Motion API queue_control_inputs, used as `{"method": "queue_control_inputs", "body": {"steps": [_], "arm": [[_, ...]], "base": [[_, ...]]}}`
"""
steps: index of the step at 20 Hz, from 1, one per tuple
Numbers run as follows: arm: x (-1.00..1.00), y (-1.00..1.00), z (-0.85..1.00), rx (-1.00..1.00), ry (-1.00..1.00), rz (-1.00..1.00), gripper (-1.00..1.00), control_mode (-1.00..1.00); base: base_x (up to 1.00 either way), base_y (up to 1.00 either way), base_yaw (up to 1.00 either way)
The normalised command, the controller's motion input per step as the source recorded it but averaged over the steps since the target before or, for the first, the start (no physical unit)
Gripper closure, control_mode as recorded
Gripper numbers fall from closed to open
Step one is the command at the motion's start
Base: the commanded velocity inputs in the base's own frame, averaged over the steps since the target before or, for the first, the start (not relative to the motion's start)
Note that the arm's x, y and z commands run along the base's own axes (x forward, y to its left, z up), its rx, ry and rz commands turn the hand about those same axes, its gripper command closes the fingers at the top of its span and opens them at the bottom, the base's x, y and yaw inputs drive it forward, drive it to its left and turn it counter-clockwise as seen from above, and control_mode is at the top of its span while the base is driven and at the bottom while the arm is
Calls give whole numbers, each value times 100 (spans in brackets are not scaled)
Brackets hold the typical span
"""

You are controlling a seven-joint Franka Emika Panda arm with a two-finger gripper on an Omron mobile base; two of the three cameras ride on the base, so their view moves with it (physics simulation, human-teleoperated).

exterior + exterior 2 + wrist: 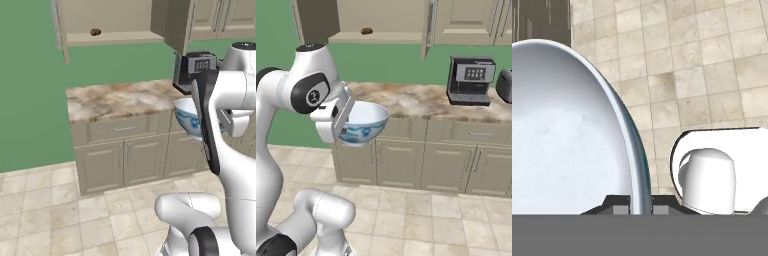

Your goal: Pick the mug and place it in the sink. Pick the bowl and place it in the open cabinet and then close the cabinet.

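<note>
One bowl rim pinched between gripper fingertips, over floor.

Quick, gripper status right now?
Gripper: closed on the rim of the bowl, holding it in the air.

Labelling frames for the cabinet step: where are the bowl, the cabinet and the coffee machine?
bowl (pixel 367 121): right base view, outer wall.
cabinet (pixel 383 36): right base view, inner shelf edge.
coffee machine (pixel 471 80): right base view, front face.
</note>
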Motion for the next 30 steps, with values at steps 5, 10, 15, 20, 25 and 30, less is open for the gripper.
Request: {"method": "queue_control_inputs", "body": {"steps": [5,10,15,20,25,30], "arm": [[0,0,0,0,0,0,100,100],[0,0,0,0,0,0,100,100],[0,0,0,0,0,0,100,100],[0,0,0,0,0,0,100,100],[0,0,0,0,0,0,100,100],[0,0,0,0,0,0,100,100]], "base": [[98,38,1],[63,0,5],[49,11,2],[57,0,1],[70,0,0],[51,0,0]]}}
